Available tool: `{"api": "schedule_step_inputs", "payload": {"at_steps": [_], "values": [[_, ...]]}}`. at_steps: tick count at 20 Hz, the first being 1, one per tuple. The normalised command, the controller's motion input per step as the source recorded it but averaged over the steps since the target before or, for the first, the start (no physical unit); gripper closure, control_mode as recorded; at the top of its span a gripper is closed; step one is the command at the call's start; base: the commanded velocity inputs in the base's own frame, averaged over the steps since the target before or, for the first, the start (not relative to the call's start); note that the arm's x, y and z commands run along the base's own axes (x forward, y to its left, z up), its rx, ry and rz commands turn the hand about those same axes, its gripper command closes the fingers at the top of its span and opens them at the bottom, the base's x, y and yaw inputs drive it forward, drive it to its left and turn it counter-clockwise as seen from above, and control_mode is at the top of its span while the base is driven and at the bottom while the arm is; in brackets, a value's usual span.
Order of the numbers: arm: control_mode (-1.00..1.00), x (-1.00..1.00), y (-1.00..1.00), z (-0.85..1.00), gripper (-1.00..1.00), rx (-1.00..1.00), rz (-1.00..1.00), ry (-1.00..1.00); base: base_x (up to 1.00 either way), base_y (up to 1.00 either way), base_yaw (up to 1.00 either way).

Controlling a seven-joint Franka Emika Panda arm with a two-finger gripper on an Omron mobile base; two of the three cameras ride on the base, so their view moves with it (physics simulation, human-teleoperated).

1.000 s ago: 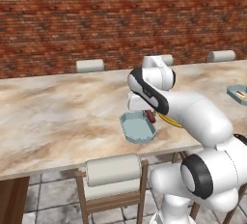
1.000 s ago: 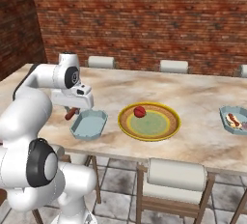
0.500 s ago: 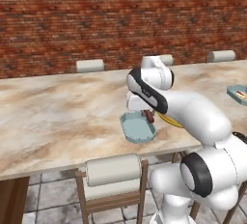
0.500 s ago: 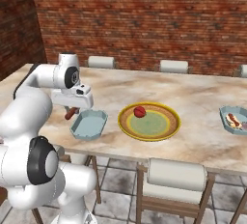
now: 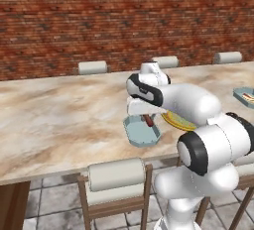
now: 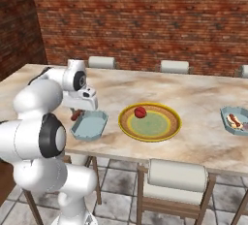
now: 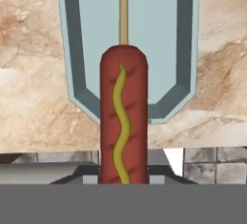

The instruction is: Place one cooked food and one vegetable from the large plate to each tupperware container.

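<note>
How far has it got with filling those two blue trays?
The far tray already holds food, seemingly a sausage and something else. The gripper is shut on a corn dog, held above the near tray, which looks empty. Left: drop it in, then add the red vegetable from the large plate.

claw [image 6: 76, 115] with corn dog [image 7: 123, 121] eased slightly lower over near blue tray [image 6: 90, 125]
</note>
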Motion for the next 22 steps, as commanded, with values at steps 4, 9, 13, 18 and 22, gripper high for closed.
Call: {"api": "schedule_step_inputs", "payload": {"at_steps": [4,9,13,18,22], "values": [[-1.0,0.36,0.0,-0.6,1.0,0.0,0.0,0.03,0.0,0.0,0.0],[-1.0,0.31,0.0,-0.59,1.0,0.0,0.0,0.05,0.0,0.0,0.0],[-1.0,0.22,0.0,-0.53,1.0,0.0,0.0,0.03,0.0,0.0,0.0],[-1.0,0.16,0.02,-0.44,1.0,-0.01,0.0,0.0,0.0,0.0,0.0],[-1.0,0.14,0.09,-0.26,1.0,0.0,0.0,0.02,0.0,0.0,0.0]]}}
